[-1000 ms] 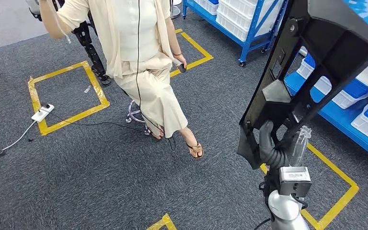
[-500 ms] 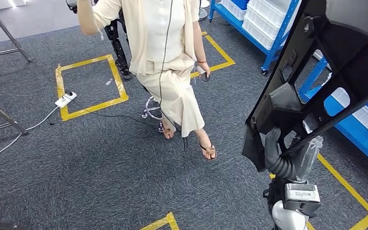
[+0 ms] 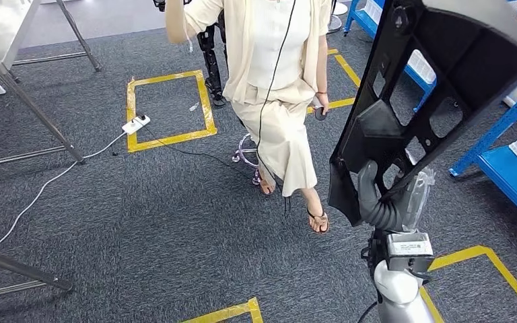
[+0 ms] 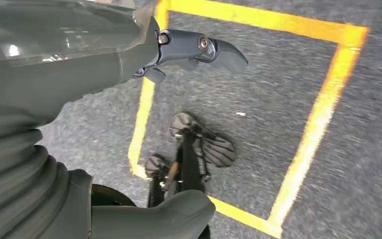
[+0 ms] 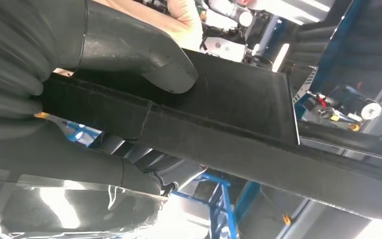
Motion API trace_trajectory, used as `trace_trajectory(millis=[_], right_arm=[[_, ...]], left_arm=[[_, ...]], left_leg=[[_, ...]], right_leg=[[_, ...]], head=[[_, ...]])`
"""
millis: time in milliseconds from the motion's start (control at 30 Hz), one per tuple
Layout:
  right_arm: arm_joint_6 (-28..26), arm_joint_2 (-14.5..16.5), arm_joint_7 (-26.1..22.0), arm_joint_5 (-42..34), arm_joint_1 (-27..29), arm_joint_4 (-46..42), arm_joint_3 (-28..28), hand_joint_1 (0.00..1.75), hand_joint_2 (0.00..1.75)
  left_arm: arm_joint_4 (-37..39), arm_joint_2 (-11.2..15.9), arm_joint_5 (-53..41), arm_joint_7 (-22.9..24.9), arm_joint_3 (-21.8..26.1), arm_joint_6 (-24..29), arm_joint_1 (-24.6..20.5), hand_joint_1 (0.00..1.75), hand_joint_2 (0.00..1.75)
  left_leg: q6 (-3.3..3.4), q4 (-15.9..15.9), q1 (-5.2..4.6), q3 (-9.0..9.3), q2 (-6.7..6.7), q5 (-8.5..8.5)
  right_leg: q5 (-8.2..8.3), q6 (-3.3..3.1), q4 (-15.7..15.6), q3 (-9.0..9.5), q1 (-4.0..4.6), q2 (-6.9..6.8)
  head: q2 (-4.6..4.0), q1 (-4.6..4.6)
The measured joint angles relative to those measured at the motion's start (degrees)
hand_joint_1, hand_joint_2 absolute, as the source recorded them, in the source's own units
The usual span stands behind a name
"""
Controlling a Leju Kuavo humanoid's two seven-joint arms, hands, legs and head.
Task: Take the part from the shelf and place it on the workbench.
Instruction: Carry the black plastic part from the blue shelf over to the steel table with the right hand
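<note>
Carrying step: right hand (image 3: 380,202) grips the black part (image 3: 437,87) upright, right of frame, off the shelf (image 3: 505,134). Left hand (image 4: 79,124) is released, holding nothing. Next: reach the workbench (image 3: 0,40), upper left, clearing the person (image 3: 276,87).

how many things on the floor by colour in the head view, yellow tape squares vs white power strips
yellow tape squares: 4, one by the power strip, one behind the person, one by the right arm, one at the near edge
white power strips: 1
total: 5
</note>
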Motion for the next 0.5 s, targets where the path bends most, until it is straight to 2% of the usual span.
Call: trace_trajectory(millis=[33, 67, 100, 133, 167, 200, 233, 267, 300, 333, 367, 433, 467, 500], right_arm=[[0.05, -0.04, -0.21, -0.51, -0.73, 0.68, 0.18, 1.75, 1.75], [0.09, -0.07, -0.44, -1.06, -1.41, 1.29, 0.38, 1.75, 1.75], [0.12, -0.10, -0.66, -1.60, -1.99, 1.82, 0.58, 1.75, 1.75], [0.14, -0.15, -0.84, -2.10, -2.39, 2.24, 0.73, 1.75, 1.75], [0.15, -0.25, -0.98, -2.52, -2.65, 2.61, 0.81, 1.75, 1.75], [0.19, -0.39, -1.08, -2.94, -2.80, 3.02, 0.85, 1.75, 1.75], [0.24, -0.55, -1.16, -3.24, -2.90, 3.40, 0.87, 1.75, 1.75], [0.30, -0.70, -1.28, -3.48, -2.99, 3.78, 0.90, 1.75, 1.75], [0.35, -0.83, -1.42, -3.69, -3.10, 4.10, 0.95, 1.75, 1.75], [0.38, -0.92, -1.56, -3.85, -3.24, 4.35, 0.99, 1.75, 1.75], [0.39, -1.02, -1.69, -4.02, -3.39, 4.56, 1.03, 1.75, 1.75], [0.38, -1.23, -1.86, -4.36, -3.68, 4.88, 1.05, 1.75, 1.75], [0.37, -1.37, -1.90, -4.49, -3.80, 5.02, 1.05, 1.75, 1.75], [0.35, -1.49, -1.92, -4.59, -3.90, 5.16, 1.07, 1.75, 1.75]], left_arm=[[0.07, -0.04, -0.07, 0.77, 0.01, 0.36, 0.14, 0.00, 1.75], [0.15, -0.09, -0.17, 1.61, 0.03, 0.70, 0.29, 0.00, 1.75], [0.23, -0.16, -0.47, 2.48, 0.03, 1.05, 0.37, 0.00, 1.75], [0.30, -0.25, -0.86, 3.27, -0.01, 1.28, 0.39, 0.00, 1.75], [0.33, -0.38, -1.21, 3.89, -0.07, 1.34, 0.38, 0.00, 1.75], [0.37, -0.56, -1.56, 4.39, -0.15, 1.29, 0.37, 0.00, 1.75], [0.42, -0.72, -1.72, 4.66, -0.24, 1.15, 0.37, 0.00, 1.75], [0.50, -0.87, -1.80, 4.78, -0.30, 0.91, 0.42, 0.00, 1.75], [0.57, -0.99, -1.89, 4.78, -0.34, 0.71, 0.47, 0.00, 1.75], [0.63, -1.06, -2.01, 4.64, -0.40, 0.49, 0.53, 0.00, 1.75], [0.68, -1.10, -2.20, 4.38, -0.47, 0.22, 0.56, 0.00, 1.75], [0.69, -1.12, -2.55, 3.72, -0.66, -0.21, 0.44, 0.00, 1.75], [0.69, -1.12, -2.73, 3.42, -0.76, -0.38, 0.36, 0.00, 1.75], [0.69, -1.12, -2.86, 3.20, -0.86, -0.48, 0.32, 0.00, 1.75]], left_leg=[[-0.32, -0.11, 0.16, -0.17, -0.28, 0.19], [-0.54, 0.13, 0.28, -0.41, 0.17, 0.06], [-0.70, 1.15, 0.35, -0.94, 1.35, -0.63], [-0.76, 3.27, 0.36, -1.93, 2.82, -1.97], [-0.79, 6.59, 0.35, -3.49, 4.36, -3.86], [-0.83, 10.66, 0.35, -5.43, 5.27, -5.89], [-0.85, 14.42, 0.38, -7.25, 5.52, -7.44], [-0.79, 16.85, 0.38, -8.42, 5.59, -8.15], [-0.65, 17.22, 0.37, -8.51, 5.65, -7.82], [-0.36, 15.16, 0.29, -7.31, 5.89, -6.49], [0.11, 11.33, 0.10, -5.08, 6.64, -4.69], [1.08, 3.86, -0.64, -0.90, 8.79, -2.25], [1.45, 1.90, -0.99, 0.09, 9.46, -1.82], [1.66, 1.27, -1.26, 0.24, 9.48, -1.83]], right_leg=[[0.21, -0.45, 0.00, -0.03, -0.07, -0.45], [0.40, -0.85, -0.05, -0.08, -0.12, -0.88], [0.55, -1.37, -0.12, -0.10, -0.14, -1.37], [0.63, -1.94, -0.21, -0.09, -0.14, -1.92], [0.63, -2.39, -0.21, -0.11, 0.15, -2.55], [0.60, -2.83, -0.21, -0.18, 0.47, -3.25], [0.56, -3.06, -0.21, -0.26, 0.80, -3.96], [0.55, -3.16, -0.21, -0.33, 1.08, -4.68], [0.53, -3.27, -0.20, -0.36, 1.32, -5.33], [0.49, -3.32, -0.20, -0.34, 1.52, -5.95], [0.44, -3.38, -0.20, -0.26, 1.69, -6.55], [0.27, -3.31, -0.17, -0.15, 2.12, -7.63], [0.20, -3.20, -0.15, -0.15, 2.26, -8.11], [0.16, -3.06, -0.15, -0.17, 2.35, -8.59]], head=[[0.00, -0.04], [0.00, -0.07], [0.00, -0.20], [0.00, -0.32], [0.00, -0.43], [0.00, -0.52], [0.00, -0.51], [0.00, -0.51], [0.00, -0.51], [0.00, -0.51], [0.00, -0.51], [0.00, -0.46], [0.00, -0.45], [0.00, -0.44]])
